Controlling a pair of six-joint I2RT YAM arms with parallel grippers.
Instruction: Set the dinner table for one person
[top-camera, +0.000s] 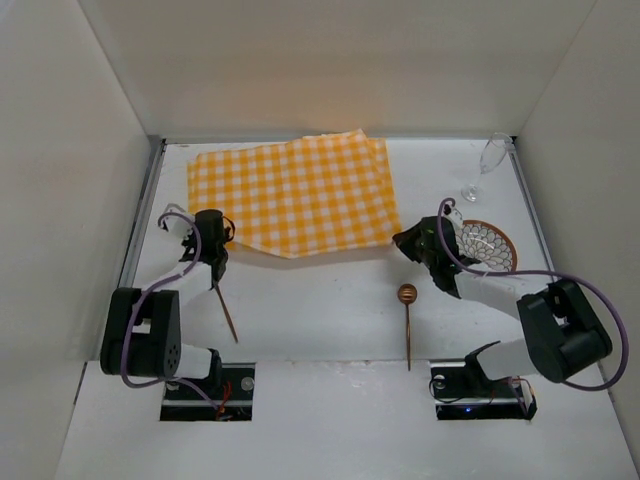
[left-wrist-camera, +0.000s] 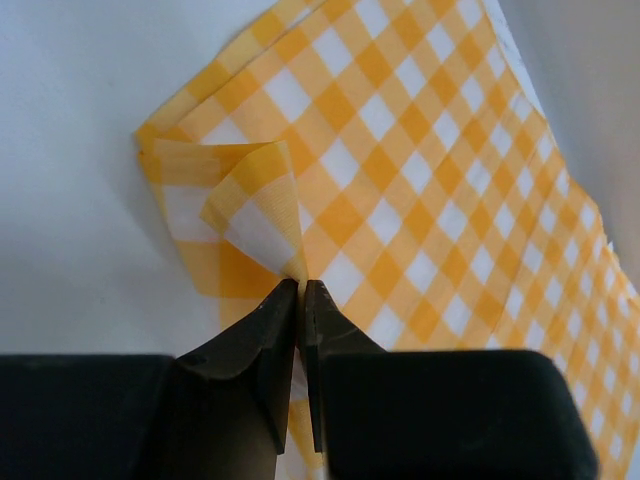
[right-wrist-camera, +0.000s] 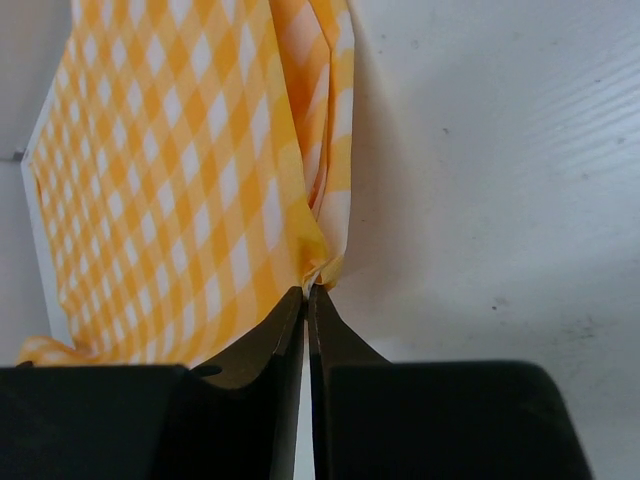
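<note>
Dinner table (top-camera: 320, 300) is the broad white surface walled in white that fills the top view, and everything we see sits on it. A yellow-and-white checked cloth (top-camera: 295, 195) lies across its far half, toward 12 o'clock, with its near edge sagging to a shallow point at the middle.

We have the left gripper (top-camera: 216, 245) at the cloth's near corner at about 9 o'clock. In the left wrist view this gripper (left-wrist-camera: 301, 290) has its fingers pressed almost together, pinching a folded-over flap of the cloth (left-wrist-camera: 430, 200). The right gripper (top-camera: 408, 243) is at the opposite near corner, at about 3 o'clock of the cloth. Up close, it (right-wrist-camera: 305, 295) is likewise closed to a sliver on a bunched fold of the fabric (right-wrist-camera: 170, 170).

For containers, we count two. A clear stemmed glass (top-camera: 487, 165) stands at 2 o'clock near the right wall, and we see straight through its bowl to the white behind. A round brown-rimmed dish (top-camera: 492, 244) sits at 3 o'clock, partly covered by the right arm; the part of its inside that shows has only a white scale-like pattern.

A copper-coloured spoon (top-camera: 407, 320) lies at 5 o'clock on the dinner table, bowl end away from the bases. A thin brown utensil (top-camera: 226, 313) lies at 7 o'clock; we cannot tell its kind.
</note>
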